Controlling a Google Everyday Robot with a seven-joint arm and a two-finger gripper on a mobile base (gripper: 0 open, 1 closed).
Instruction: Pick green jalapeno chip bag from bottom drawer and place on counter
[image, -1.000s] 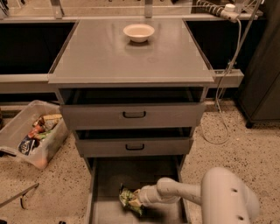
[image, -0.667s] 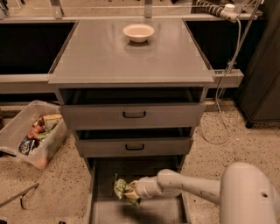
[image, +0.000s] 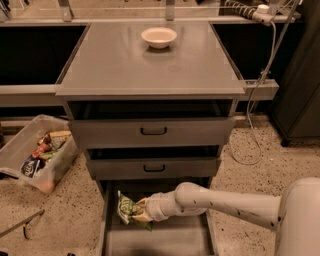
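The green jalapeno chip bag (image: 127, 209) hangs in my gripper (image: 140, 212), which is shut on it over the left part of the open bottom drawer (image: 165, 239). The bag is lifted off the drawer's grey floor, near the left wall. My white arm reaches in from the lower right. The counter (image: 150, 62) is the broad grey top of the cabinet, above and behind.
A white bowl (image: 159, 37) stands at the back of the counter. Two shallower drawers (image: 152, 131) with black handles stick out above the bottom drawer. A clear bin (image: 35, 152) of snack packets lies on the floor at left. A cable (image: 260, 95) hangs at right.
My gripper has risen and moved left with the green bag in it, lifting it off the drawer floor. The arm has stretched further left.
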